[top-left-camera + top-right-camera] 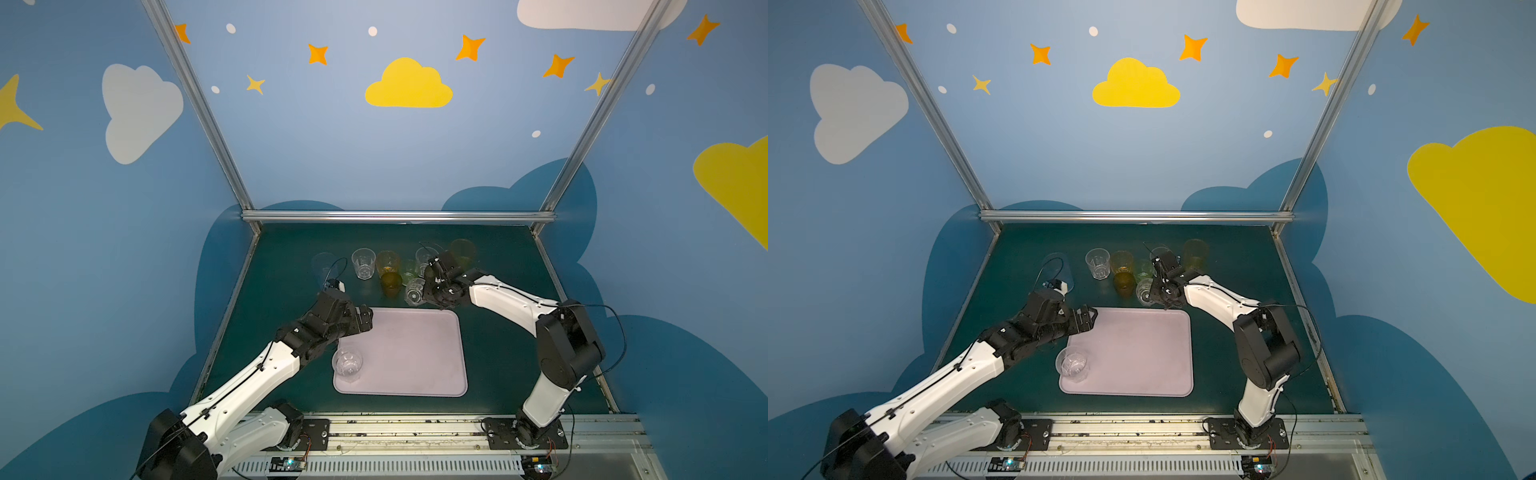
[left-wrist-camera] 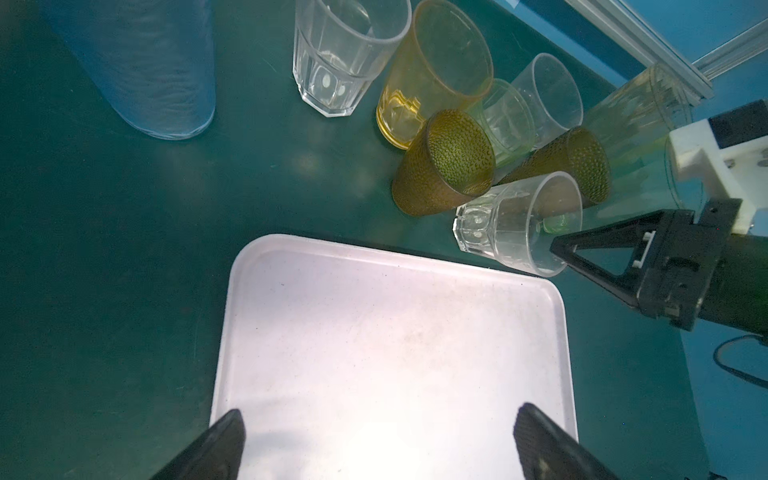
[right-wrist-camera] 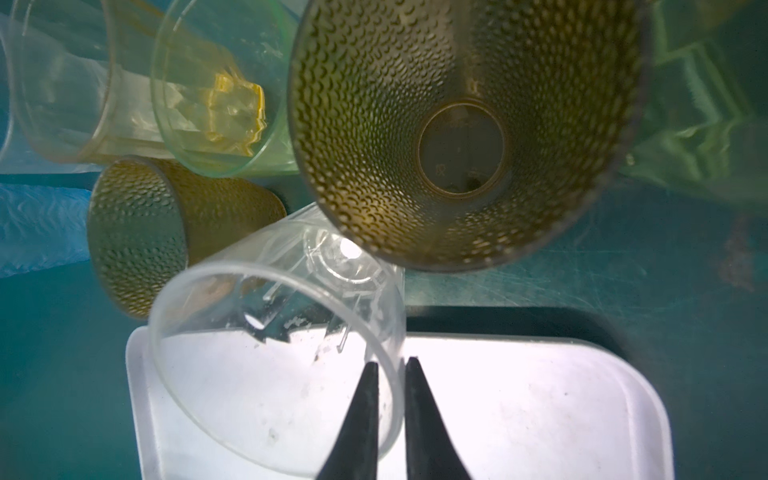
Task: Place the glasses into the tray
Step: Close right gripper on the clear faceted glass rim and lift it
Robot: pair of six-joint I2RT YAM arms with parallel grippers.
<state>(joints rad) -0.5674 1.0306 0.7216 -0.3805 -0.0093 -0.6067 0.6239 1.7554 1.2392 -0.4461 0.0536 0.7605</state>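
Note:
The pale lilac tray lies in the middle of the green table. One clear glass stands on its near left corner. My right gripper is shut on the rim of a short clear faceted glass just behind the tray's far edge, one finger inside and one outside. That glass looks tilted. My left gripper hangs open and holds nothing over the tray's far left corner.
Behind the tray stand a tall pale blue glass, a clear one, an orange one, a brown-amber one, a green one and a tall yellow-green one. A second brown-amber glass sits close to my right gripper.

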